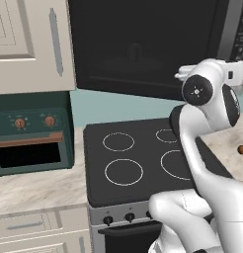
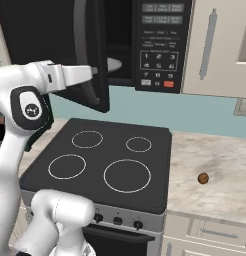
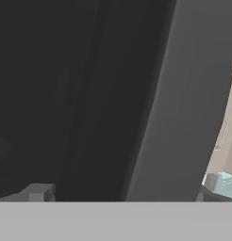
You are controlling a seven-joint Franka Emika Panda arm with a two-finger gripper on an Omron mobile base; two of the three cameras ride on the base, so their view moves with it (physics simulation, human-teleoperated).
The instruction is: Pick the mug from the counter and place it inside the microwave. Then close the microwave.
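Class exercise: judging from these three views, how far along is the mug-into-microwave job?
Mug placement looks done: a faint mug shape shows through the microwave door, though that is dim. In hand: the arm reaches to the open door's edge. Left: swinging the door shut on the microwave. A brown ball sits on the counter.

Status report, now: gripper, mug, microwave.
Gripper hard against the microwave door, jaw state unreadable. Door partly open. Mug cannot be made out; turntable visible inside. Brown ball on counter, clear of the door.
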